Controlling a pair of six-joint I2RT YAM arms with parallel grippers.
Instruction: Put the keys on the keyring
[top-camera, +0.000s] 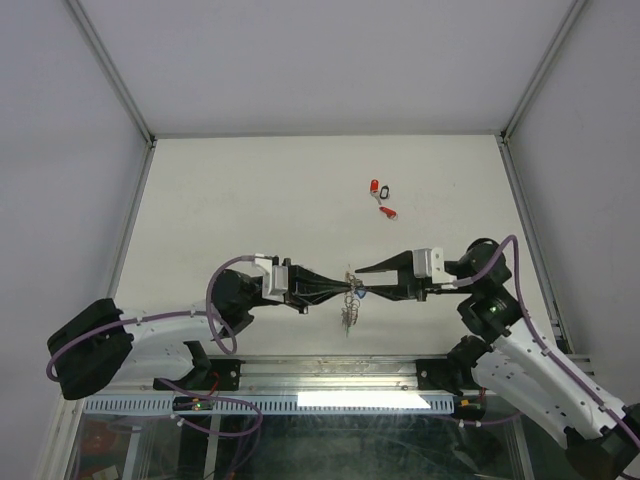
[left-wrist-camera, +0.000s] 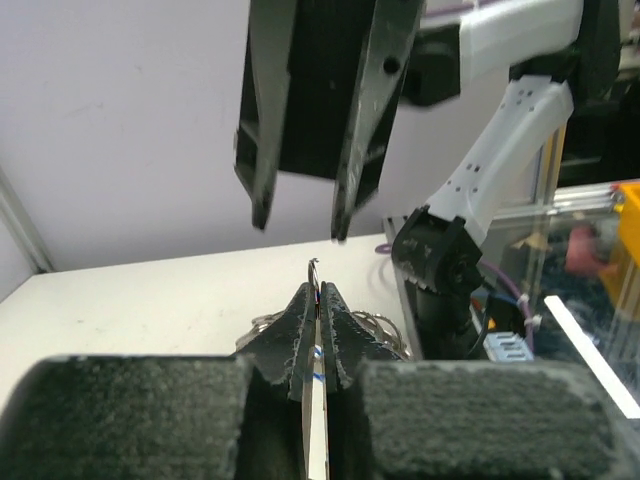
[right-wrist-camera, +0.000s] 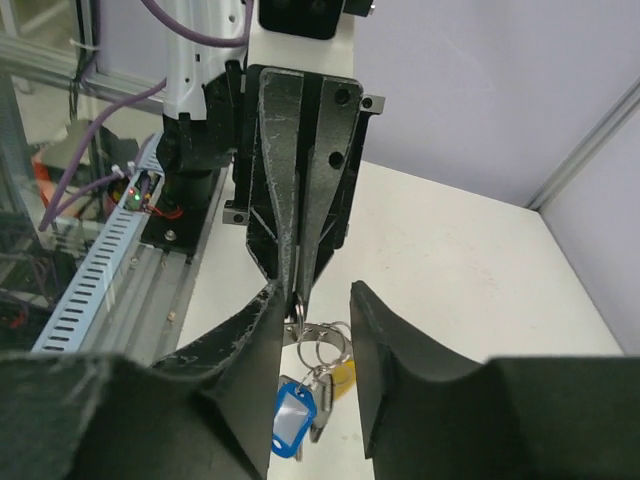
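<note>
1. Over the tabletop (top-camera: 250, 190), close to the middle of its near edge: left gripper (top-camera: 343, 290) and right gripper (top-camera: 364, 292), tip to tip and raised off the surface.
2. Left gripper: pinched fully shut on a thin metal part at the top of the keyring (top-camera: 349, 312). From its own wrist view, a small curl of wire pokes out just above the closed fingers (left-wrist-camera: 337, 322).
3. Right gripper: jaws parted to a moderate gap, one finger (right-wrist-camera: 250, 330) on either side of the silvery rings, gripping nothing. Touching the rings or not: cannot tell.
4. Keyring: dangling straight below the left fingertips, with a yellow piece (right-wrist-camera: 342, 378) and a key with a blue tag (right-wrist-camera: 290, 420) hanging among the rings.
5. Toward the far right part of the tabletop, well apart from both grippers: loose keys, lying flat. One red tag (top-camera: 374, 186) just beside a dark tag (top-camera: 386, 189), and a second red tag (top-camera: 388, 212) a little nearer.
</note>
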